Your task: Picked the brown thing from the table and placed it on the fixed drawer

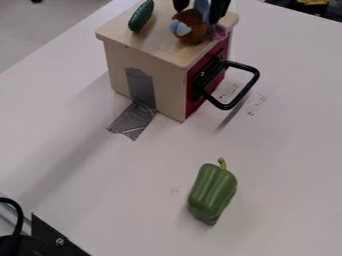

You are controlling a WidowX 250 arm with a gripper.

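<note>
Brown thing (194,31) is near drawer (173,90) edge — pepper (212,192) (green) well apart.

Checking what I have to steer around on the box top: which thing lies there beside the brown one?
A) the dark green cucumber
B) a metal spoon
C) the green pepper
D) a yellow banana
A: the cucumber lies on the wooden box top beside the brown thing, while the pepper is down on the table.

We could pass between green pepper (212,194) and wooden box (170,90) | black handle (227,107) juts out at us | cucumber (141,16) obstructs box top
</note>
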